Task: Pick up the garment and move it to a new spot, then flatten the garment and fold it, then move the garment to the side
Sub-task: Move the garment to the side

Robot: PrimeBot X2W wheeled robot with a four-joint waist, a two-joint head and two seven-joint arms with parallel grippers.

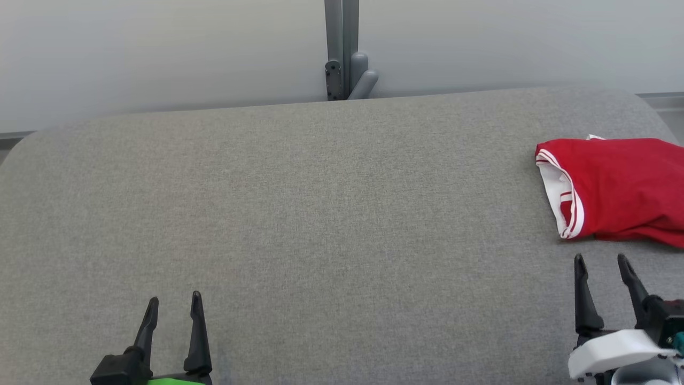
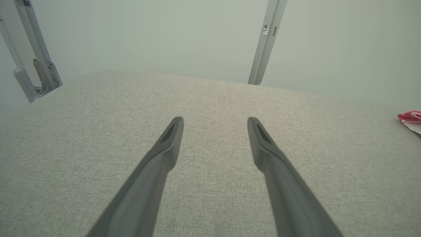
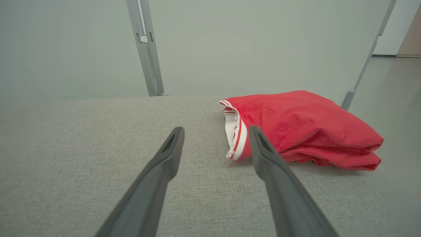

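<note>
While red garment (image 1: 614,187) lies folded on grey surface (image 1: 320,214), left jaws, right jaws spread wide; both empty.

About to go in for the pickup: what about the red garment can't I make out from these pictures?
- Head view: the garment runs off the picture's right edge, so its full extent is cut off.
- Left wrist view: just a corner, cut off by the right edge.
- Right wrist view: the right claw has one finger across its near edge; its own folds hide the layers and what kind of garment it is.
</note>
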